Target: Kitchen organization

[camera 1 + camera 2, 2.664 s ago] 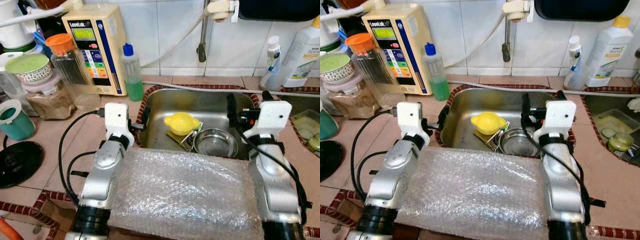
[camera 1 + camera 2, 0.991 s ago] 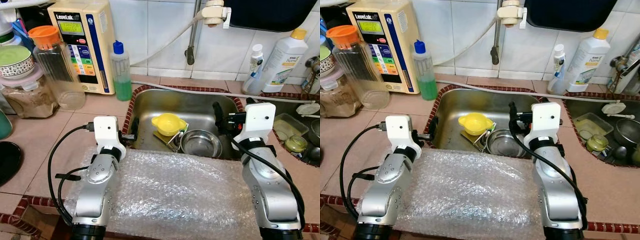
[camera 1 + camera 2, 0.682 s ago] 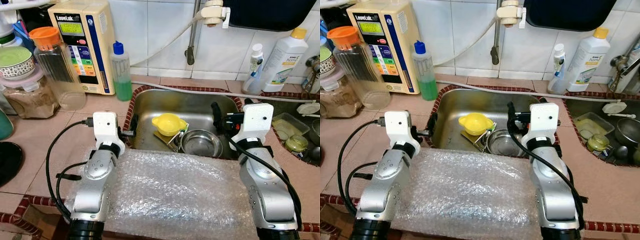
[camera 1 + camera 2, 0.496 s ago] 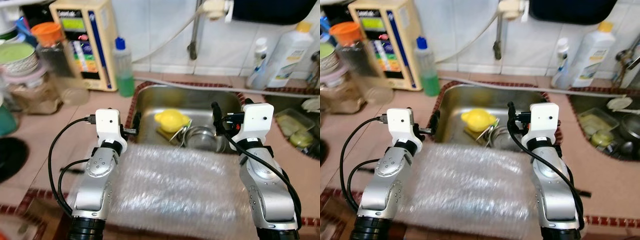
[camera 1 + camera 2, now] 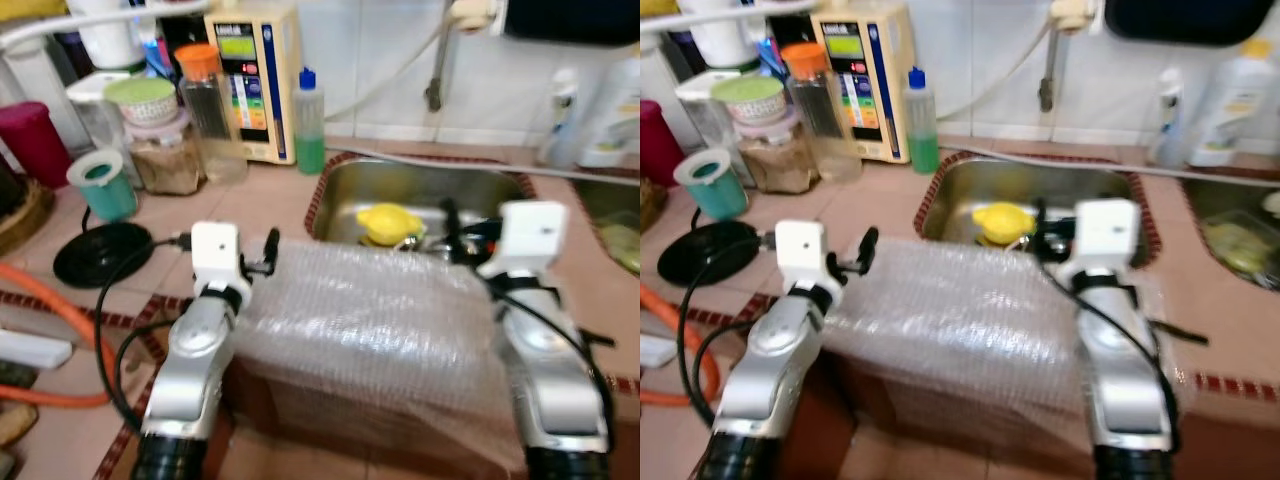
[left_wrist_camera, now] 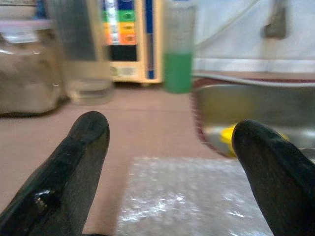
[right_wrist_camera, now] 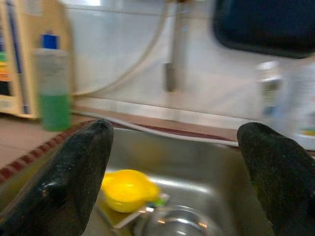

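A big sheet of bubble wrap [image 5: 370, 320] lies draped over the counter's front edge, before the steel sink [image 5: 430, 185]. My two silver arms flank it. The left gripper [image 5: 265, 250] stands open at the sheet's far left corner, and its wrist view has the wrap [image 6: 187, 196] below the two black fingers [image 6: 74, 167]. At the far right corner the right gripper [image 5: 455, 225] is open too, pointing over the sink. A yellow bowl [image 7: 128, 189] and a steel bowl [image 7: 172, 223] lie in the sink. Neither gripper holds anything.
On the left of the counter stand a green liquid bottle [image 5: 309, 125], a cream water machine [image 5: 250, 80], an orange-lidded jar [image 5: 205, 110], a teal cup [image 5: 103, 185] and a black disc [image 5: 105, 253]. An orange hose [image 5: 50, 330] lies lower left. White bottles [image 5: 610, 120] stand at the back right.
The whole picture has shifted and blurred: the camera has drawn back and turned left, so more of the left counter and the wrap hanging down the counter's front show. Both arms still flank the sheet.
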`<state>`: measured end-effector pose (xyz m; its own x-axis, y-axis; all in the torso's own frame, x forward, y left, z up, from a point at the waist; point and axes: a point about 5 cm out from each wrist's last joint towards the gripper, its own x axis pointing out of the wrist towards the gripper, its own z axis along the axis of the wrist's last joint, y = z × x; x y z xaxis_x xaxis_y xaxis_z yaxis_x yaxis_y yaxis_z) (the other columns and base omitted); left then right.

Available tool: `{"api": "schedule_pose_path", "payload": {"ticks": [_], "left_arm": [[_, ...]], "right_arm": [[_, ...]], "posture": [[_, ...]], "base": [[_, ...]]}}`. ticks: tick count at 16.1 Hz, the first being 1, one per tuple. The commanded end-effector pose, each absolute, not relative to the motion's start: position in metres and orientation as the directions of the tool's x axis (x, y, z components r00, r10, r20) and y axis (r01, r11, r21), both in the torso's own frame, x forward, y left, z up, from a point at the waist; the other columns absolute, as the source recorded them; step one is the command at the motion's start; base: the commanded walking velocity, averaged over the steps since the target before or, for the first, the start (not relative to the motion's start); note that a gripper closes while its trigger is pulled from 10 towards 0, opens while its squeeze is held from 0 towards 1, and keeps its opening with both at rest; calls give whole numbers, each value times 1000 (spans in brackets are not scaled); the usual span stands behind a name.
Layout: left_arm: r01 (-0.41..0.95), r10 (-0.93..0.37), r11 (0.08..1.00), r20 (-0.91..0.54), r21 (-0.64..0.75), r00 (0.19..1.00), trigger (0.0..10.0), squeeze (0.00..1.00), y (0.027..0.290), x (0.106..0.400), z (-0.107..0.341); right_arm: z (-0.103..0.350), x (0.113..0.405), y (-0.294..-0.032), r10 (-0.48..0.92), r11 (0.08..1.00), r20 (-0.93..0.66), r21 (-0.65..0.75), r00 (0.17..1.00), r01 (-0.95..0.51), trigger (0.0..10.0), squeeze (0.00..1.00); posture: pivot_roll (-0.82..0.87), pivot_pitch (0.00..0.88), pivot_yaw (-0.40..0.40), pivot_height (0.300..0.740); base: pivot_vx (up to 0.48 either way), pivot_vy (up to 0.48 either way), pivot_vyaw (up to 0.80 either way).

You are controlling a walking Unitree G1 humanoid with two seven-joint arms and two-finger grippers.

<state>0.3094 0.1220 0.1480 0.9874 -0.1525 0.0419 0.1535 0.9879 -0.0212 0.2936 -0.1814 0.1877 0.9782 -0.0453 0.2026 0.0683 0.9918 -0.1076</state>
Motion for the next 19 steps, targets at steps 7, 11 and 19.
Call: {"api": "schedule_pose_path", "payload": {"ticks": [7,11,19], "left_arm": [[163,-160,986,79,-35,984,10000,0,121,313,164],[182,-173,982,135,-56,976,10000,0,120,317,179],[257,-247,964,136,-64,959,10000,0,114,314,178]], "right_arm": [[189,293,-175,-31,991,219,-117,975,58,10000,0],[189,294,-172,-26,991,221,-121,975,54,10000,0],[186,294,-175,-51,989,214,-123,975,78,10000,0]], "posture": [[-4,0,65,740],[-6,0,69,740],[-12,0,84,740]], "base": [[-246,0,0],[0,0,0],[0,-168,0]]}}
